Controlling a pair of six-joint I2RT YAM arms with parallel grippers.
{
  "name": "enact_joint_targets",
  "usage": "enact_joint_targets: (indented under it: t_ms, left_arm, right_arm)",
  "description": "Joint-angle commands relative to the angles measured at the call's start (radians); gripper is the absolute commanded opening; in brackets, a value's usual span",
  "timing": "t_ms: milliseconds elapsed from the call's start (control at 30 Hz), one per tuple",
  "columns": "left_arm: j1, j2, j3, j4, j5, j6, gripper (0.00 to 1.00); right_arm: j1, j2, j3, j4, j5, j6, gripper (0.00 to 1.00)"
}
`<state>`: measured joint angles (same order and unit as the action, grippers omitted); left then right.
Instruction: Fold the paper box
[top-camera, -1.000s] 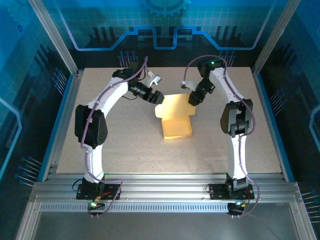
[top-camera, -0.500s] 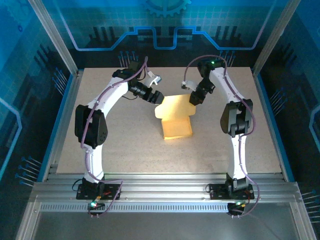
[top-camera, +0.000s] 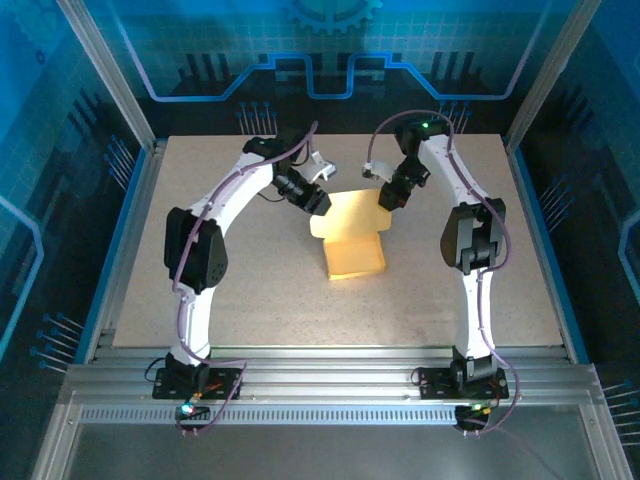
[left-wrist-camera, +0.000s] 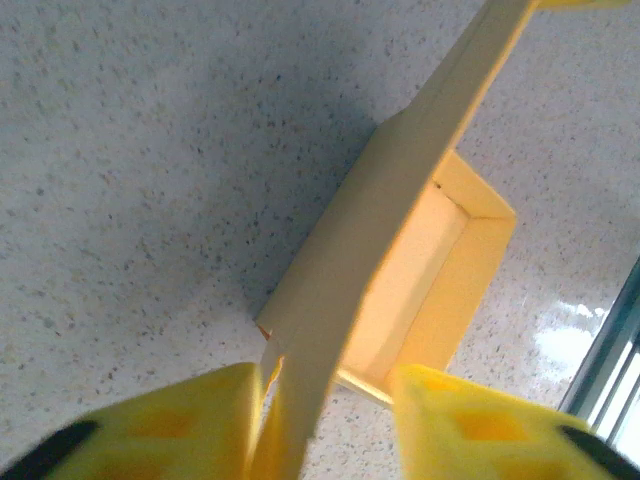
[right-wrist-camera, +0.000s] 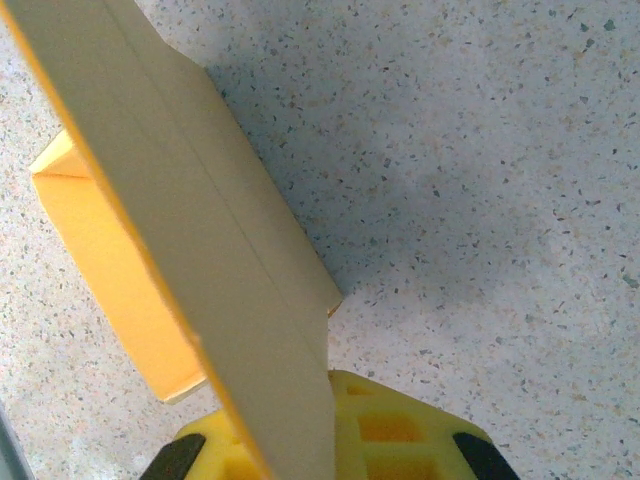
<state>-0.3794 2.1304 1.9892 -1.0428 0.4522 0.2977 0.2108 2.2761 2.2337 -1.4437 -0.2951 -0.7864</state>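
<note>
Right hand clamped on flap of pale yellow cardboard box, 2 o'clock; left hand part-open astride flap, 10 o'clock.

White left arm arched inward, yellow-fingered left gripper parted around the raised flap of the pale yellow cardboard box, white right arm bent likewise, right gripper pinched onto that flap.

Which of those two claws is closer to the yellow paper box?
Right. The right gripper is shut on the raised flap of the paper box; the left gripper straddles its other edge, jaws open.
</note>
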Motion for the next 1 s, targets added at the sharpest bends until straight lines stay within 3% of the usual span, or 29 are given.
enact_joint_targets:
  t_ms: [0,233,300,367,467,533,600,833,967]
  left_arm:
    - [-0.007,0.025,0.041,-0.066,-0.040,0.032,0.31]
    - [-0.007,0.035,0.045,-0.066,-0.050,0.025,0.31]
    - [-0.008,0.041,0.044,-0.062,-0.073,0.024,0.42]
    - [-0.008,0.042,0.043,-0.063,-0.078,0.026,0.43]
    - [-0.009,0.043,0.049,-0.067,-0.055,0.026,0.35]
    - [-0.010,0.042,0.048,-0.069,-0.051,0.026,0.23]
    - [-0.010,0.043,0.048,-0.073,-0.047,0.030,0.23]
    - [-0.011,0.043,0.042,-0.061,-0.048,0.014,0.00]
    - [-0.012,0.039,0.042,-0.027,-0.086,-0.060,0.00]
  right_arm:
    - [0.015,-0.036,0.026,-0.028,0.001,0.008,0.00]
    - [0.015,-0.040,0.026,-0.027,-0.001,0.009,0.00]
    - [0.015,-0.041,0.026,-0.027,0.000,0.009,0.00]
    - [0.015,-0.041,0.027,-0.027,0.000,0.009,0.00]
    - [0.015,-0.044,0.026,-0.026,0.000,0.010,0.00]
    - [0.013,-0.044,0.026,-0.023,-0.001,0.010,0.00]
    - [0.014,-0.044,0.026,-0.022,-0.001,0.012,0.00]
    - [0.012,-0.053,0.026,0.000,-0.012,0.049,0.00]
    - [0.017,-0.066,0.019,0.069,0.057,0.176,0.00]
